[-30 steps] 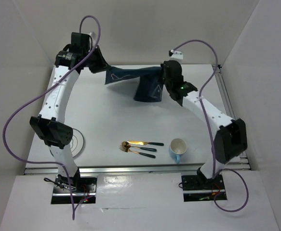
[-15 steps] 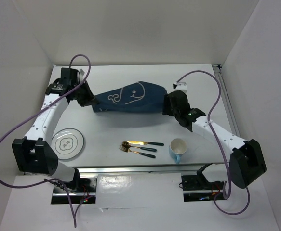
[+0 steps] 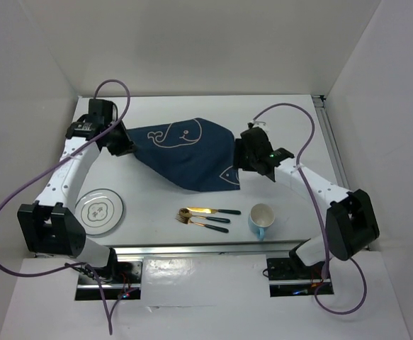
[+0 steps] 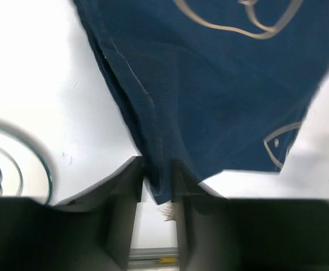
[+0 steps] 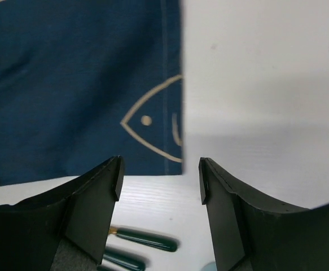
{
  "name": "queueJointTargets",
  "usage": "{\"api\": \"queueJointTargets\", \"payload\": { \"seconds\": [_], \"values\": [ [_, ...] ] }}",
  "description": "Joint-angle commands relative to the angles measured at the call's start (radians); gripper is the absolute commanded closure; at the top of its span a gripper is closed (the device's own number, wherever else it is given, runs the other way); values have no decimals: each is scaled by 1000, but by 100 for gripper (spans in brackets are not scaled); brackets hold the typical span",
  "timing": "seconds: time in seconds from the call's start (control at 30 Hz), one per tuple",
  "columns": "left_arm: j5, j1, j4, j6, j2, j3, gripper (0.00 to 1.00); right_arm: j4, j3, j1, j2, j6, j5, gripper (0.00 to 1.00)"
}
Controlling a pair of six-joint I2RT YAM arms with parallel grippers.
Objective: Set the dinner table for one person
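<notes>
the large white rectangular dinner table (image 3: 156, 198) spread out ahead of both arm bases, with the navy whale-print cloth placemat (image 3: 192, 152) lying across its far middle. the left gripper (image 4: 157, 182) was clamped on the cloth's left end. the right gripper (image 5: 161, 169) hovered over the cloth's right edge, fingers spread wide, holding nothing.

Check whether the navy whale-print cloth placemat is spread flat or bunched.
Partly spread: the navy whale-print cloth placemat lies mostly flat, left corner gathered in the left hand.
</notes>
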Motion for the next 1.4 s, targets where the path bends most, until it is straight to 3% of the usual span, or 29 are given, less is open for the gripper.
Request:
{"api": "queueJointTargets", "payload": {
  "seconds": [0.0,0.03,0.1,0.17,0.23,0.33,0.47,0.63,1.03,1.1,1.17,1.2,1.23,1.27,1.37],
  "values": [
    [-166,20,-86,-79,-22,-27,53,-10,129,-4,70,-23,-109,33],
    [-189,29,-103,-92,-22,-27,42,-34,160,-4,139,-34,-126,35],
    [-256,29,-131,-116,-60,-2,41,-54,255,-4,210,-63,-178,35],
    [-309,39,-131,-138,-95,30,27,-109,359,-4,320,-75,-190,35],
    [-286,39,-61,-86,-138,30,22,-149,418,-13,415,-75,-190,33],
    [-192,39,-16,-46,-108,19,22,-227,497,-56,498,-54,-190,23],
    [-140,39,-117,-59,33,21,24,-244,443,-113,450,-15,-210,23],
    [-53,29,-8,-87,139,-149,24,-192,280,-196,382,6,-305,24],
    [-62,11,47,-112,344,-170,24,-151,99,-171,351,6,-374,27],
    [-50,2,47,-112,386,-159,24,-139,90,-171,371,6,-386,31],
    [-50,-7,58,-112,410,-147,24,-120,100,-162,399,6,-402,43],
    [-59,-7,58,-112,435,-134,24,-108,120,-162,399,6,-420,59],
    [-59,-7,58,-112,449,-125,25,-108,137,-162,413,6,-420,60],
    [-59,-16,58,-112,463,-114,25,-108,155,-162,422,6,-420,74],
    [-45,-17,47,-92,522,-58,25,-108,270,-162,460,6,-414,96]
  ]
}}
